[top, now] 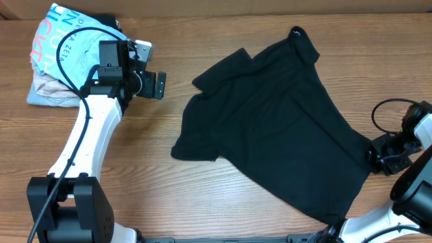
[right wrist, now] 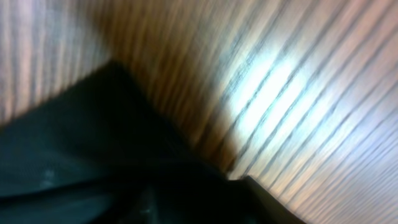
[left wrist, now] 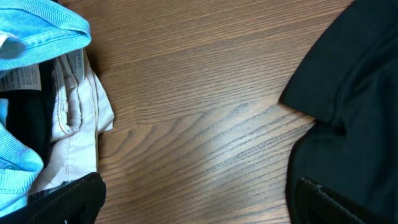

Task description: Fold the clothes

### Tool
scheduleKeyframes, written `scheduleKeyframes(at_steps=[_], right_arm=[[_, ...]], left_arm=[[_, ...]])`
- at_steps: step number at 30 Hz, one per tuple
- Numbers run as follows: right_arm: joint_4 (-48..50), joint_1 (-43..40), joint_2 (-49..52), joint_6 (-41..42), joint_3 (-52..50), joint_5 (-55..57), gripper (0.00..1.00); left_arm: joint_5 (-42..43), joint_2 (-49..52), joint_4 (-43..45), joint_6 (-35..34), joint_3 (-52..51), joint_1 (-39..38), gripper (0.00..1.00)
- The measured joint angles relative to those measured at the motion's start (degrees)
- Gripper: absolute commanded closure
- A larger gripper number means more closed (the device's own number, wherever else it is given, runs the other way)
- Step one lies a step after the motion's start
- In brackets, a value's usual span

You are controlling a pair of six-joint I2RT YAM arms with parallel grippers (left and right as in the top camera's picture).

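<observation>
The black shirt [top: 270, 121] lies spread out, a bit rumpled, on the wooden table [top: 202, 196], with its collar toward the back. My left gripper [top: 150, 84] is open and empty over bare wood left of the shirt. In the left wrist view the jaws [left wrist: 193, 193] frame bare table, with a shirt sleeve [left wrist: 354, 93] at the right. My right gripper [top: 379, 158] is at the shirt's right edge. The right wrist view is blurred. Black fabric [right wrist: 74, 143] fills the space at the jaws [right wrist: 199, 199], which are closing on it.
A light blue lettered T-shirt [top: 67, 40] lies on beige folded garments [top: 50, 88] at the back left, just behind my left gripper. Both also show in the left wrist view, the blue one [left wrist: 37, 31] above the beige one [left wrist: 81, 124]. Bare wood lies between pile and shirt.
</observation>
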Motion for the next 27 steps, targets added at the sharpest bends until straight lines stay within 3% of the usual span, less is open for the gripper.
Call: scheduleKeyframes(at_steps=[3, 7, 14, 18, 27], right_arm=[[0.6, 0.0, 0.0, -0.2, -0.1, -0.2, 0.91], [0.9, 0.0, 0.0, 0.0, 0.3, -0.5, 0.96], [0.4, 0.0, 0.0, -0.3, 8.3, -2.3, 0.96], [1.8, 0.0, 0.0, -0.3, 14.9, -3.0, 0.83], [17.2, -0.1, 0.0, -0.5, 16.6, -3.2, 0.75]], left_arm=[[0.0, 0.0, 0.0, 0.0, 0.0, 0.0, 0.0], [0.0, 0.0, 0.0, 0.0, 0.0, 0.0, 0.0], [0.1, 0.0, 0.1, 0.0, 0.0, 0.0, 0.0], [0.1, 0.0, 0.1, 0.0, 0.0, 0.0, 0.0], [0.1, 0.0, 0.2, 0.0, 0.0, 0.0, 0.0]])
